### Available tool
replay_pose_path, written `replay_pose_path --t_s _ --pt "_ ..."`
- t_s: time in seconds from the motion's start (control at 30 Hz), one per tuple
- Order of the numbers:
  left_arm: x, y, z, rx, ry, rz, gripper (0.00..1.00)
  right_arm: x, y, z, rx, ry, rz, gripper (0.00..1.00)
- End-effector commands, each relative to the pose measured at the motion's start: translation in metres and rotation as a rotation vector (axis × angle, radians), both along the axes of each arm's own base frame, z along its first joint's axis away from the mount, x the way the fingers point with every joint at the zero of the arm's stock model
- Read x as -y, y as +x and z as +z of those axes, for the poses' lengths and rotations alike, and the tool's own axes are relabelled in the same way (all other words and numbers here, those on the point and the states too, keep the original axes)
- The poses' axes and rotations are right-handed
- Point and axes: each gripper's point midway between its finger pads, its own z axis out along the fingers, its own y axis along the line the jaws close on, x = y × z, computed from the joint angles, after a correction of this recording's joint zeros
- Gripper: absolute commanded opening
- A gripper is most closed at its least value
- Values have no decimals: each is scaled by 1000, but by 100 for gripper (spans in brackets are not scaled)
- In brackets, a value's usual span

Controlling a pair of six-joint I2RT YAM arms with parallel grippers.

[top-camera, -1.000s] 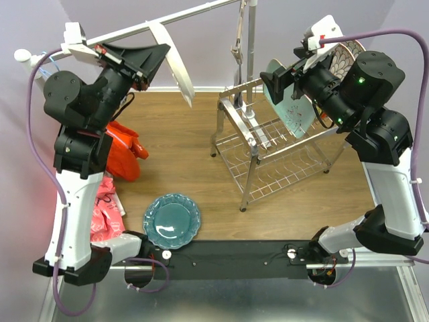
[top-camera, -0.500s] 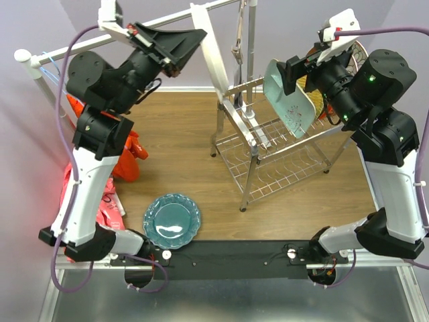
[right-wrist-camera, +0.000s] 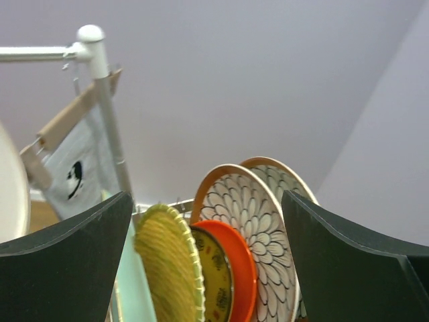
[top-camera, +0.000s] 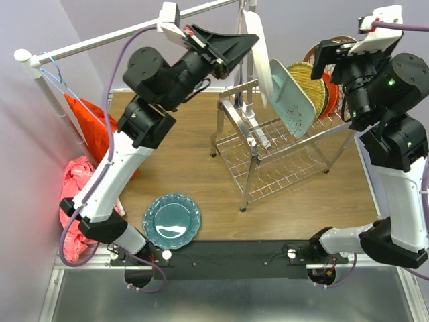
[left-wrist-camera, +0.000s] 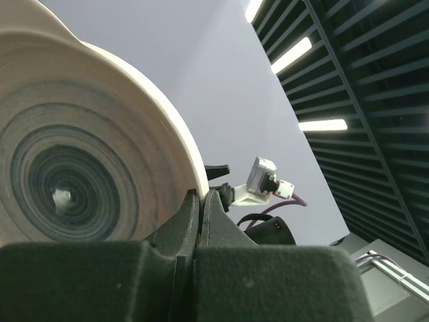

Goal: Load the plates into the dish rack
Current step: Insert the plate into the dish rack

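Observation:
My left gripper [top-camera: 249, 41] is shut on the rim of the white-grey swirl plate [top-camera: 259, 57] and holds it on edge above the left end of the dish rack [top-camera: 249, 176]. The left wrist view shows that plate [left-wrist-camera: 74, 168] pinched between my left gripper's [left-wrist-camera: 200, 202] jaws. My right gripper [top-camera: 327, 55] is open and empty above the rack's right end. The rack holds a pale mint plate [top-camera: 292, 98], the yellow woven plate [right-wrist-camera: 171, 268], the dark-yellow patterned plate [right-wrist-camera: 219, 278], the orange plate [right-wrist-camera: 247, 258] and two floral plates [right-wrist-camera: 258, 208]. The teal scalloped plate [top-camera: 172, 221] lies on the table.
The white clothes rail [top-camera: 127, 33] runs across the back, with a red cloth [top-camera: 94, 127] hanging at the left and a grey cloth on a wooden hanger [right-wrist-camera: 77, 164] behind the rack. A pink cloth [top-camera: 79, 194] lies at the table's left edge.
My left arm swung right, carrying the white plate from the far left to above the rack. My right gripper drew back up and right from the mint plate, which stands in the rack.

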Motion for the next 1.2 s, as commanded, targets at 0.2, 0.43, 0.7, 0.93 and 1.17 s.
replay_pose_path --t_s 0.2,0.43,0.7,0.93,1.17 --pt "2 -15 43 -8 -186 102 0 47 -14 17 72 143 -173 100" --pt "12 -6 21 -94 -149 188 0 54 -18 18 80 157 -186 100" --pt "27 4 3 -166 -131 229 0 56 -18 17 79 159 -189 100" --pt "47 15 -11 -197 -117 240 0 59 -19 15 78 159 -195 100" --pt "54 20 -14 -214 -107 257 0 59 -20 13 75 157 -192 100"
